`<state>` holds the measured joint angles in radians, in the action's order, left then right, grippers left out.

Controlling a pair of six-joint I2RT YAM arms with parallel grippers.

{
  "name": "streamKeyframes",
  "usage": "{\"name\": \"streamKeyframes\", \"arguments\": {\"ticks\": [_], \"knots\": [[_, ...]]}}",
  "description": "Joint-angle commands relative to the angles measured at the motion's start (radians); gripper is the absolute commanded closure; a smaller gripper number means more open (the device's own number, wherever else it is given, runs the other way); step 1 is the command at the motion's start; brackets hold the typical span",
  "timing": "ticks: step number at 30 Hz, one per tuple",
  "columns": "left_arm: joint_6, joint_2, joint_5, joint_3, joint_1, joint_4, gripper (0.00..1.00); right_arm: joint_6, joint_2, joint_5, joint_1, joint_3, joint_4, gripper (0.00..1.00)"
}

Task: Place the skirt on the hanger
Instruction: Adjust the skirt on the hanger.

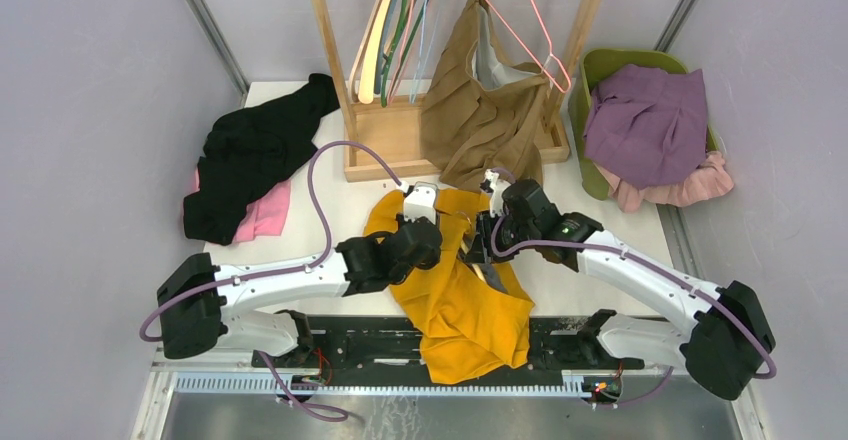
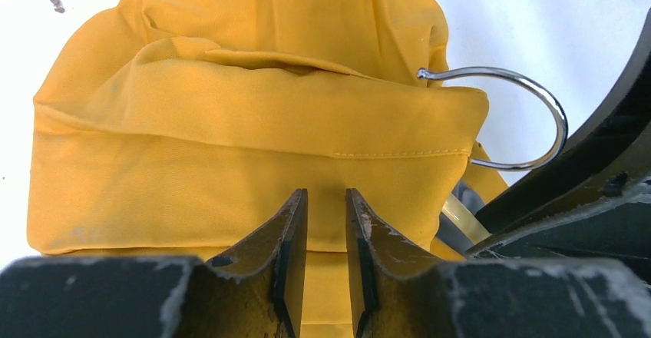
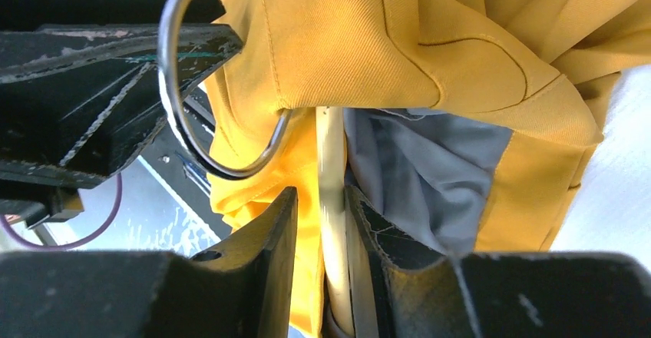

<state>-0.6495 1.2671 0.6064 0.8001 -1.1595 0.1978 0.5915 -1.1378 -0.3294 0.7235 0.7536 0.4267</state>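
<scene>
Now, L gripper (image 2: 326,193) part open over skirt (image 2: 230,123) (hanger (image 2: 499,71) inside)

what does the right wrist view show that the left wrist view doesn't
Only the right wrist view: the pale hanger bar standing between the right gripper's fingers, and the grey lining inside the garment.
Only the left wrist view: the stitched waistband lying folded flat on the white table, with fabric showing in the gap of the left gripper.
Both: the yellow skirt and the metal hook poking out of its top.
</scene>
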Motion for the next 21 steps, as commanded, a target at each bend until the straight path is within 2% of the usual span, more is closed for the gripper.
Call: {"name": "streamKeyframes", "arguments": {"ticks": [1, 8, 12, 15, 17, 21], "knots": [[0.054, 0.005, -0.003, 0.034, 0.012, -0.060, 0.69, -0.009, -0.015, 0.069, 0.017, 0.018, -0.049, 0.65], [0.055, -0.008, -0.016, 0.011, 0.027, -0.067, 0.71, -0.007, -0.057, 0.179, 0.060, 0.031, -0.080, 0.66], [0.058, -0.022, -0.018, -0.001, 0.040, -0.067, 0.71, -0.008, -0.063, 0.256, 0.087, 0.027, -0.098, 0.79], [0.071, -0.020, -0.026, -0.004, 0.073, -0.073, 0.70, -0.020, -0.045, 0.331, 0.119, 0.020, -0.091, 0.95], [0.078, -0.005, -0.067, 0.009, 0.120, -0.071, 0.69, -0.025, -0.012, 0.345, 0.131, 0.001, -0.102, 0.99], [0.087, 0.066, -0.142, 0.055, 0.217, -0.053, 0.65, -0.033, 0.095, 0.351, 0.137, -0.042, -0.101, 0.99]]}}
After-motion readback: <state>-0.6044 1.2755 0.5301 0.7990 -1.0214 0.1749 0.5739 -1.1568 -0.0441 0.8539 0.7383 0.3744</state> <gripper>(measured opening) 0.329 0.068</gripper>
